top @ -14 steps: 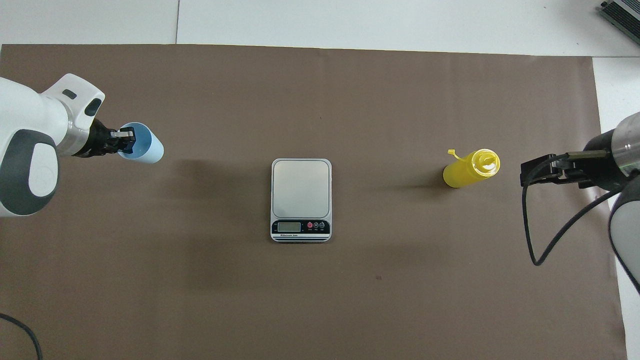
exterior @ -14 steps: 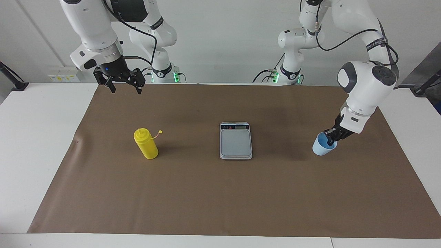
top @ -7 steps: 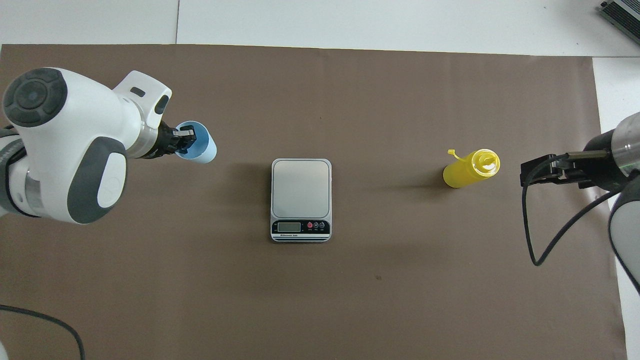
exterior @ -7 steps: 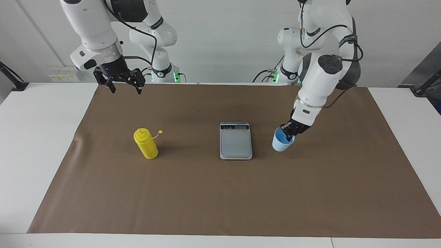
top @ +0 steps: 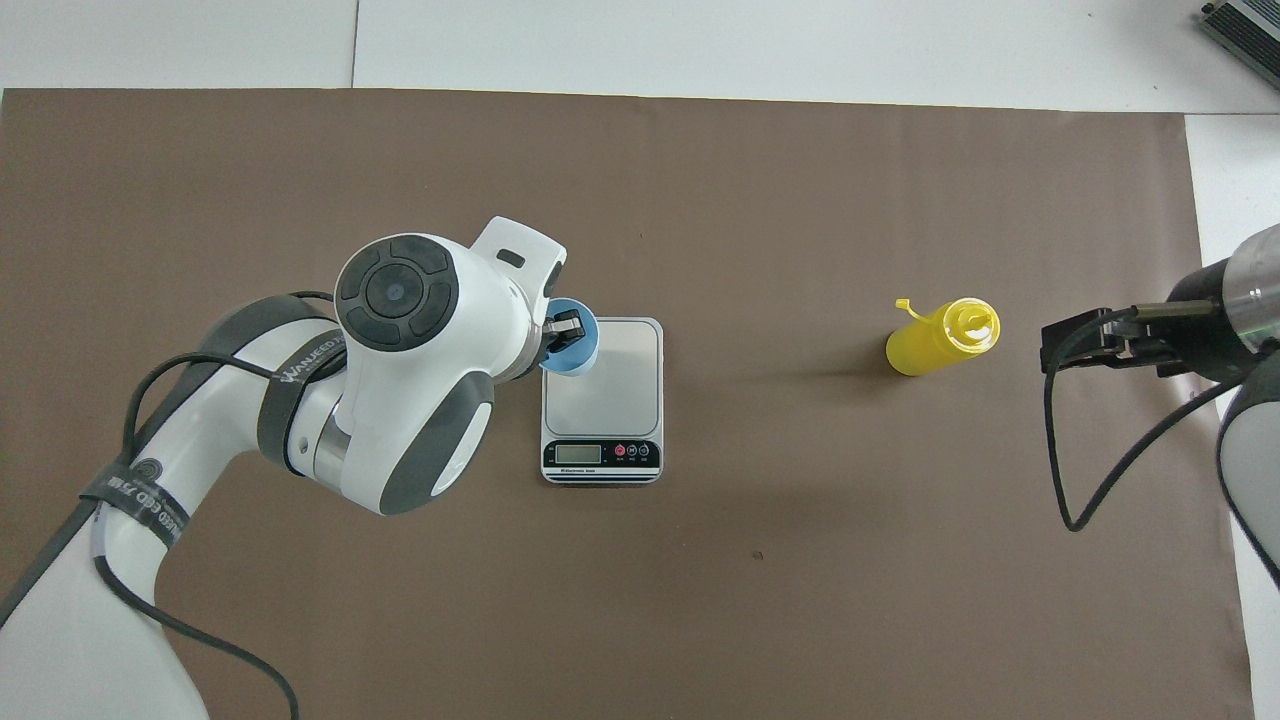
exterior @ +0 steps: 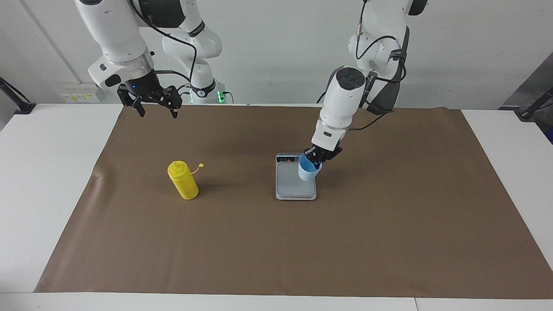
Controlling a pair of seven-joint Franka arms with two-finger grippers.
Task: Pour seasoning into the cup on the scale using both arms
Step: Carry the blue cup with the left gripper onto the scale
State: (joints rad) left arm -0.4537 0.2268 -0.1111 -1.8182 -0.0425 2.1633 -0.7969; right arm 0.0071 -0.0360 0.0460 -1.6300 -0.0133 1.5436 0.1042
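Two arms share this job, and only one is busy. The left gripper [exterior: 318, 158] pinches the rim of the cup [exterior: 308, 170], one finger inside and one outside, and carries it tilted over the edge of the scale [exterior: 295, 186] toward the left arm's end of the table. A rim grip like that keeps the cup's mouth open for the pour, I think. The cup looks raised above the steel plate, not set down, though from the facing view I cannot be sure how much gap is left under it.

Well apart from it, toward the right arm's end, the seasoning [exterior: 183, 180] stands upright on the brown mat [exterior: 259, 250], its small cap dangling off to one side, so the nozzle seems already uncapped. The right gripper [exterior: 156, 108] waits up in the air over the right arm's end of the mat, its fingers spread wide and holding nothing.

From overhead, the left arm's wrist covers part of the cup and most of the gripper, and the right gripper is in plain view. The scale's display is too small to read.
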